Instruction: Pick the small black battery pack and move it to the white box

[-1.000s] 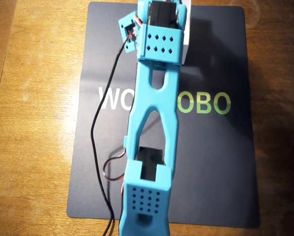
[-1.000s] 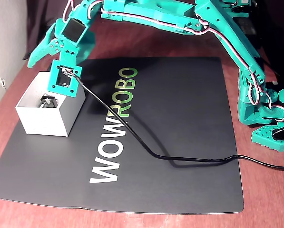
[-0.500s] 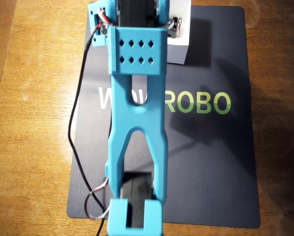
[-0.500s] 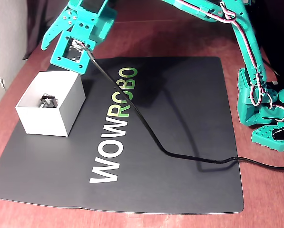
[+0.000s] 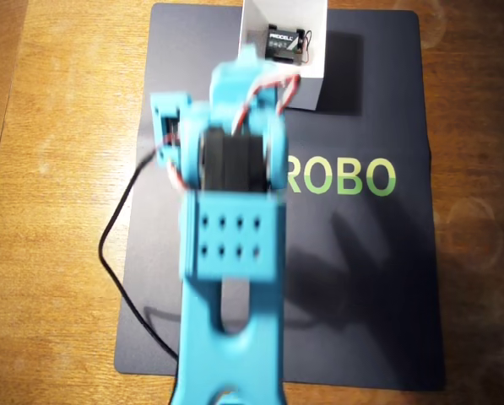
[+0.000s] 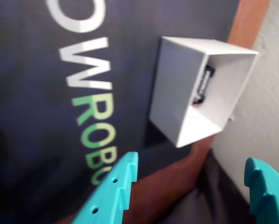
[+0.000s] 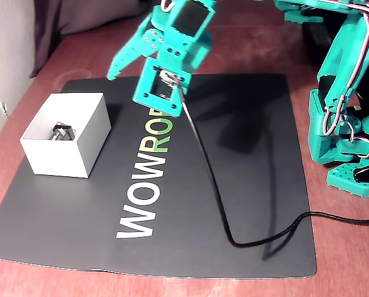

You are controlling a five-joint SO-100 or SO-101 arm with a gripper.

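The small black battery pack (image 5: 283, 42) lies inside the white box (image 5: 307, 89) at the mat's far edge, its PROCELL lettering facing up. The fixed view shows the battery pack (image 7: 62, 132) low in the white box (image 7: 60, 158) on the mat's left. My gripper (image 7: 123, 64) hangs in the air to the right of the box, clear of it. In the wrist view the gripper (image 6: 191, 161) is open, its two teal fingers (image 6: 117, 189) wide apart with nothing between them, and the white box (image 6: 176, 93) lies ahead with the battery pack (image 6: 203, 86) partly hidden by a wall.
A black mat (image 7: 233, 161) with WOWROBO lettering covers the wooden table (image 5: 57, 169). A black cable (image 7: 209, 185) trails from the wrist across the mat to the right. The arm's base (image 7: 345, 142) stands at the right edge. A pale wall (image 7: 5, 37) runs along the left.
The gripper has pulled back from above the box, rising and swinging right toward the mat's middle. The battery pack stays in the box.
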